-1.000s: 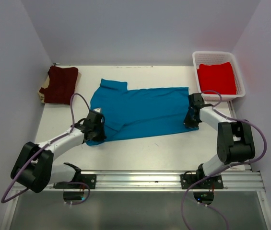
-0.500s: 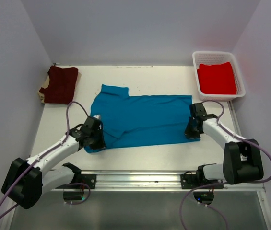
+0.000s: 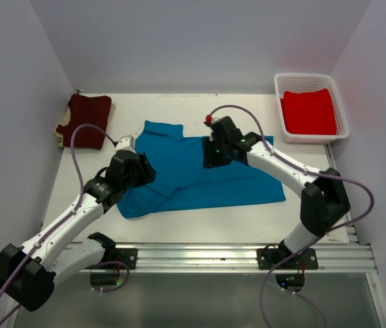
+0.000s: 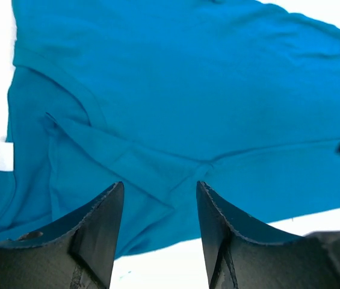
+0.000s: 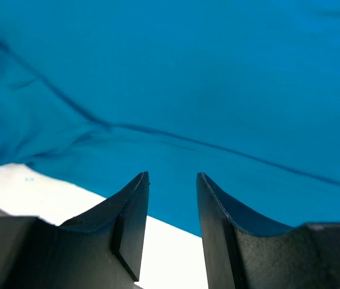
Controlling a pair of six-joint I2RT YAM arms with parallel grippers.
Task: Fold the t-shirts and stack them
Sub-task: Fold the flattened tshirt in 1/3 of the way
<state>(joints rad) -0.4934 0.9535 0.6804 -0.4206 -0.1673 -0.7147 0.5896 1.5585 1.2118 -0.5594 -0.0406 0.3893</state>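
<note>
Top external: teal-blue t-shirt (image 3: 199, 181) spread flat, creased; left hand (image 4: 159, 185) and right hand (image 5: 172, 176) parted, empty.

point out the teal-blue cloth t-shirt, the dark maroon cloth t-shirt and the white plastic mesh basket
teal-blue cloth t-shirt (image 3: 199, 183): top external view, middle of its body
dark maroon cloth t-shirt (image 3: 89, 115): top external view, its centre
white plastic mesh basket (image 3: 303, 82): top external view, bare far wall

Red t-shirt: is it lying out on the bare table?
No, the red t-shirt sits inside the white mesh basket at the far right.
</note>
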